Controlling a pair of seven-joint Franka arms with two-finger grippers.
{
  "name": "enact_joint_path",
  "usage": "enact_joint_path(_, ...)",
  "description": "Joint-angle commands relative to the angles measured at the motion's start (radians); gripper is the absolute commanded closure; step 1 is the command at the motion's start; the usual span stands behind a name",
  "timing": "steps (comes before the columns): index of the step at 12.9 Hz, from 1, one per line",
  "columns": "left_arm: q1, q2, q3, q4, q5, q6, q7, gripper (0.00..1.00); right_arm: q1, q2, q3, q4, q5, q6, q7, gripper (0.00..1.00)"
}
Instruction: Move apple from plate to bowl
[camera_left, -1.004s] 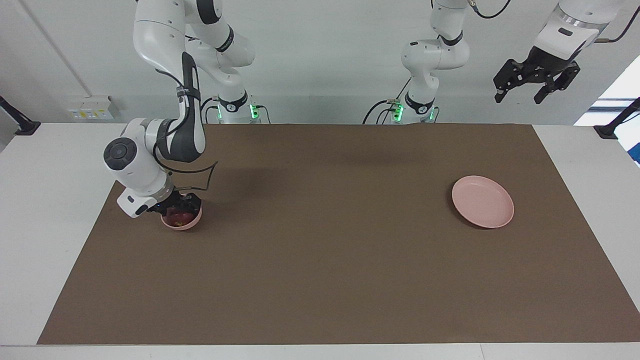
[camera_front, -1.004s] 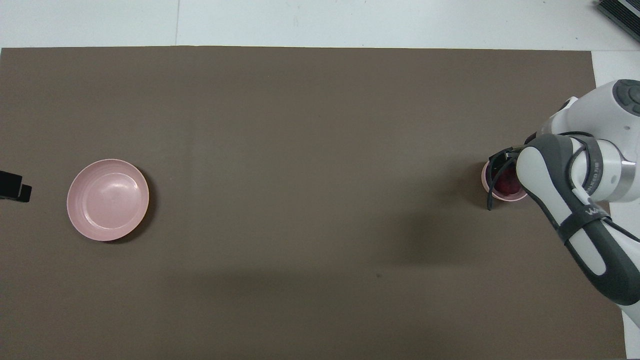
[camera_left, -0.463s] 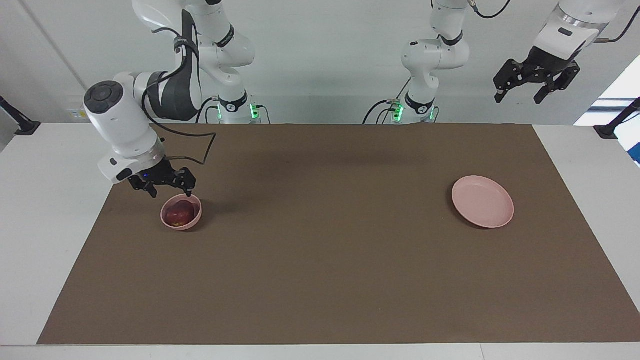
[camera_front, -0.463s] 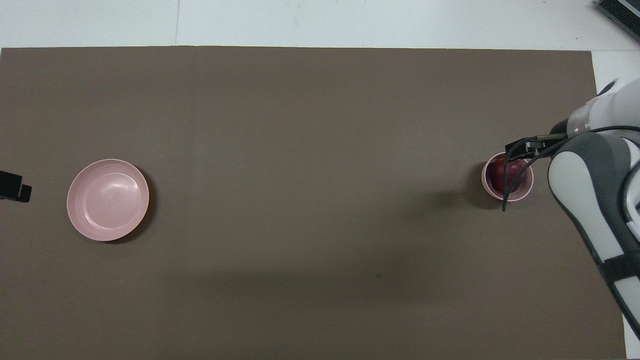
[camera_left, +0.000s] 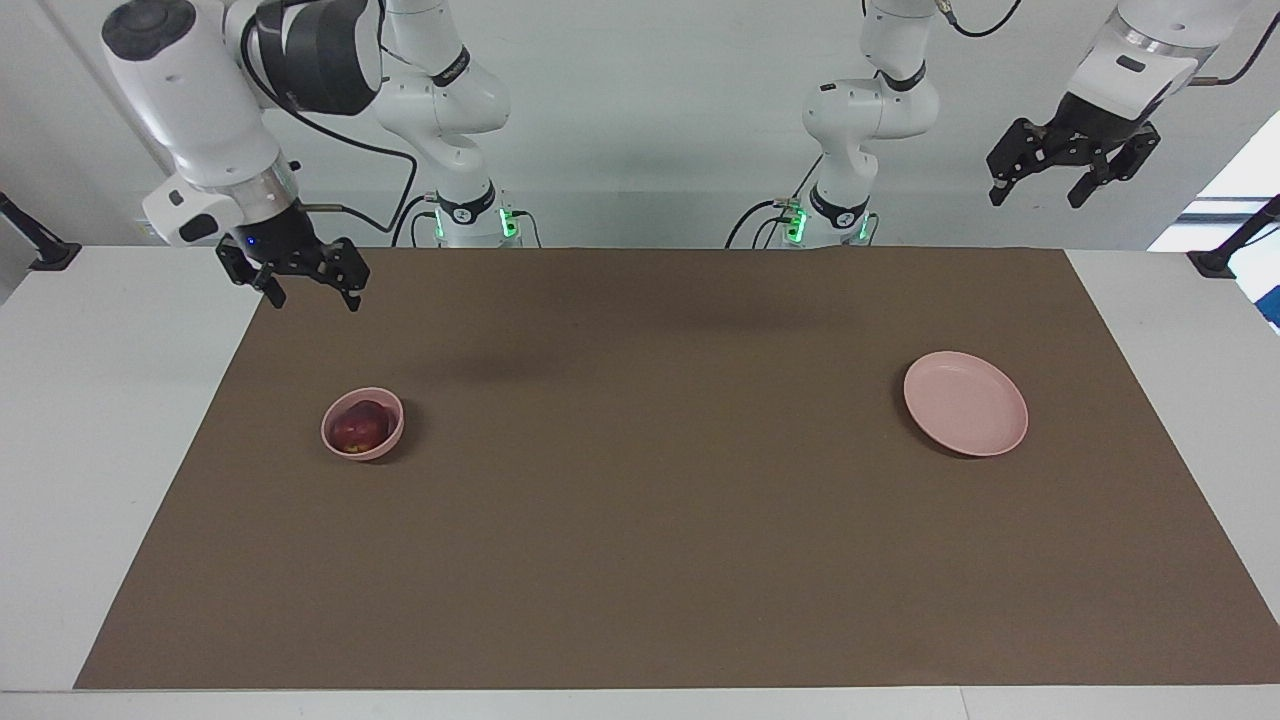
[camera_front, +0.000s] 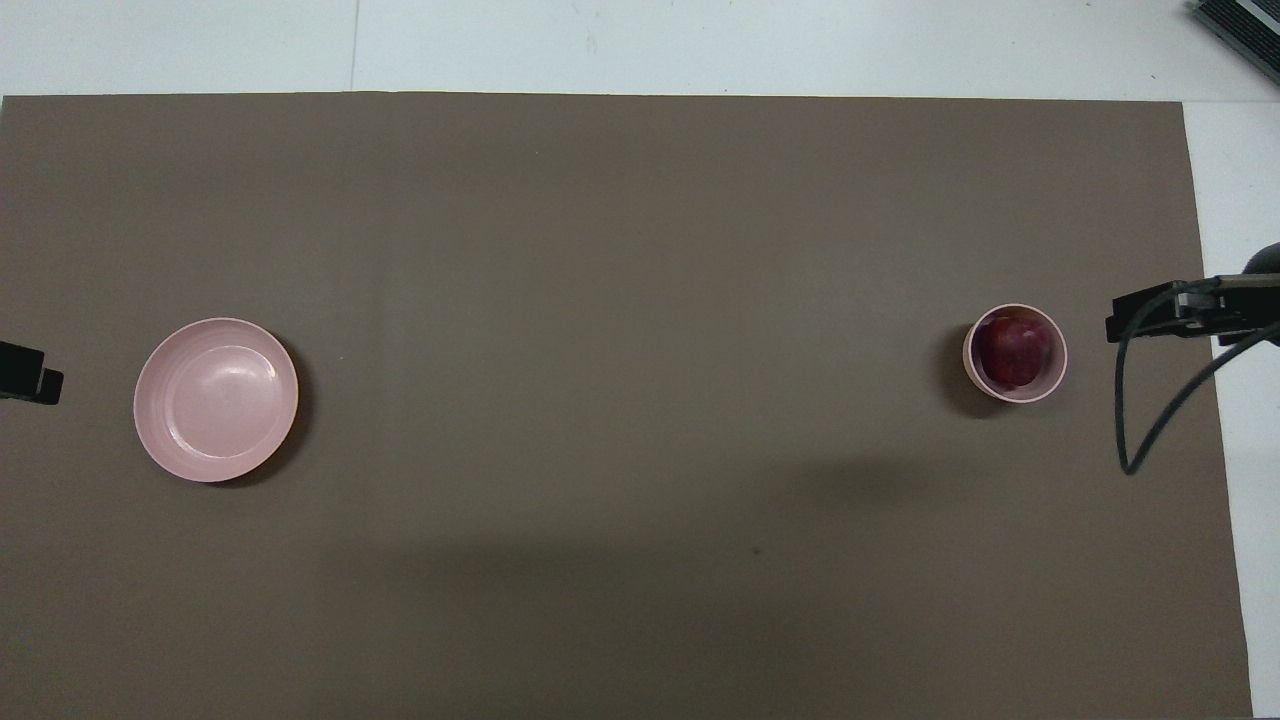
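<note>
The dark-red apple (camera_left: 360, 428) (camera_front: 1012, 352) lies in the small deep pink bowl (camera_left: 376, 451) (camera_front: 1058, 374), toward the right arm's end of the table. At the left arm's end sits the flat pink plate (camera_left: 965, 403) (camera_front: 216, 400) with nothing on it. My right gripper (camera_left: 312, 300) hangs open and empty, raised well above the mat's edge and clear of the bowl. High over the left arm's end of the table, my left gripper (camera_left: 1037, 197) waits, open and holding nothing.
A brown mat (camera_left: 650, 520) covers most of the white table (camera_left: 90, 420). A black cable (camera_front: 1150, 420) loops down from the right arm's wrist near the bowl. Only the bowl and the plate stand on the mat.
My right gripper has lifted out of the bowl, leaving the apple inside, and has risen almost straight up. The left arm has not moved.
</note>
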Motion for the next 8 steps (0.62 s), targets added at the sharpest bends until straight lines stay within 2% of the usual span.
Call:
enact_joint_path(1,0.001,-0.022,0.001,-0.024,0.014,-0.006,0.015,0.00,-0.010,-0.011,0.000,0.070,-0.012,-0.085,0.016,0.00)
enact_joint_path(5,0.001,-0.022,0.000,-0.024,0.014,-0.006,0.015,0.00,-0.010,-0.101,0.005,0.044,-0.001,-0.149,0.010,0.00)
enact_joint_path(8,0.001,-0.022,0.000,-0.024,0.014,-0.006,0.015,0.00,-0.009,-0.110,0.005,0.031,-0.020,-0.149,0.001,0.00)
